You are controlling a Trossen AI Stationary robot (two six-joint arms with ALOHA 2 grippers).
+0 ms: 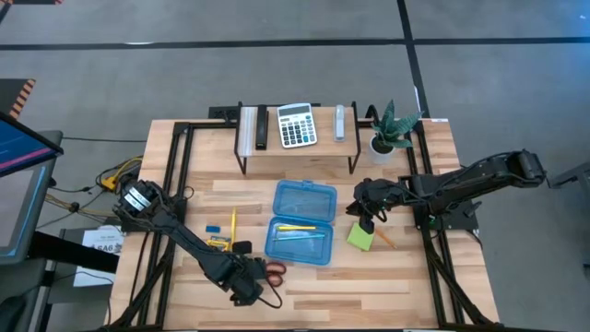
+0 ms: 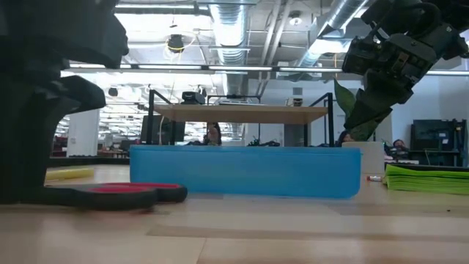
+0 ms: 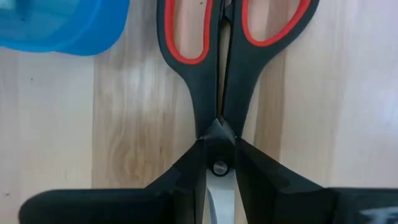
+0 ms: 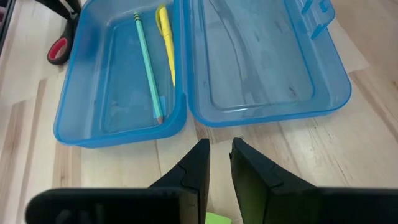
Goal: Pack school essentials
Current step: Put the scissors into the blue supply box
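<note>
Red-handled scissors [image 3: 217, 81] lie flat on the surface just beside the blue case [image 1: 301, 221], their long axis running straight out from the left pincer [image 3: 219, 163], which, apparently, is still slightly open around the pivot. The right pincer [image 4: 216, 165], nearly together, hovers farther off.

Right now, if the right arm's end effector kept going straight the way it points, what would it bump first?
Probably the open blue plastic pencil case: its near rim lies directly ahead of the right end effector, though height above the table is unclear.
</note>
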